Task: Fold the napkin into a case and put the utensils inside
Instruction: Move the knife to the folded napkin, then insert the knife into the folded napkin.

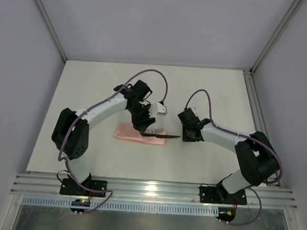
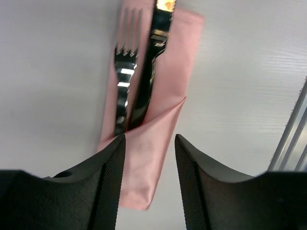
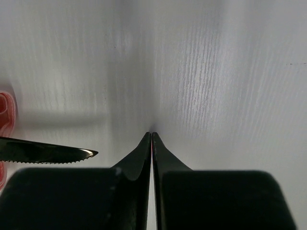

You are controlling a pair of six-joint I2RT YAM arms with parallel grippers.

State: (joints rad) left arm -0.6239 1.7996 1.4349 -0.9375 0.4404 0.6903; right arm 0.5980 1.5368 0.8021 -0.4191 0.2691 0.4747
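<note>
The salmon-pink napkin lies folded as a narrow case (image 1: 127, 132) (image 2: 148, 163) on the table. A silvery fork (image 2: 125, 72) and a dark serrated knife (image 2: 152, 62) are tucked into its diagonal pocket, and the knife blade (image 1: 162, 136) sticks out to the right. My left gripper (image 1: 145, 126) (image 2: 149, 139) hovers open over the middle of the case, its pads apart on either side of the cloth. My right gripper (image 1: 185, 136) (image 3: 152, 134) is shut on nothing, just right of the knife tip (image 3: 72, 153). An edge of the napkin (image 3: 5, 112) shows at the far left of the right wrist view.
The white table (image 1: 213, 93) is walled by grey panels at the back and sides. An aluminium rail (image 1: 153, 190) runs along the near edge, where both arm bases are bolted.
</note>
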